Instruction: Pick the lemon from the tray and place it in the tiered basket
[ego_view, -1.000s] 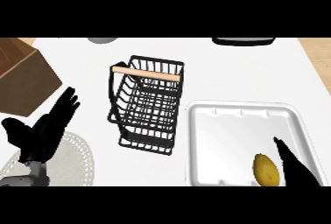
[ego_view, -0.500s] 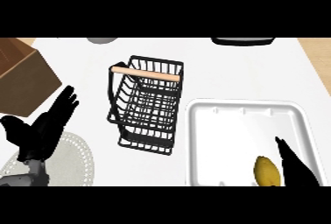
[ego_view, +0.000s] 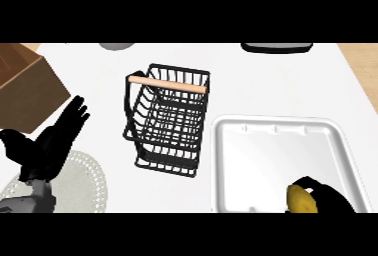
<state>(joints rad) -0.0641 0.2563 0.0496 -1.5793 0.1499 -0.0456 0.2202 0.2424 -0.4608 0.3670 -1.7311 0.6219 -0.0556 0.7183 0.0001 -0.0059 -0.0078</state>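
A yellow lemon (ego_view: 299, 199) lies in the near right corner of the white tray (ego_view: 277, 155). My right hand (ego_view: 330, 194) comes in from the lower edge, its black fingers curled over the lemon's right side and top. The black wire tiered basket (ego_view: 168, 125) with a wooden handle (ego_view: 167, 85) stands left of the tray, close to its rim. My left hand (ego_view: 50, 145) rests at the lower left with fingers straight, apart from the basket.
A brown cardboard box (ego_view: 22, 85) sits at the far left. A pale woven mat (ego_view: 83, 175) lies under my left forearm. A grey object (ego_view: 118, 46) and a black one (ego_view: 277, 47) stand at the counter's back edge.
My right hand's fingers, straight beside the lemon before, have curled down around it. The lemon, basket and left hand have stayed put.
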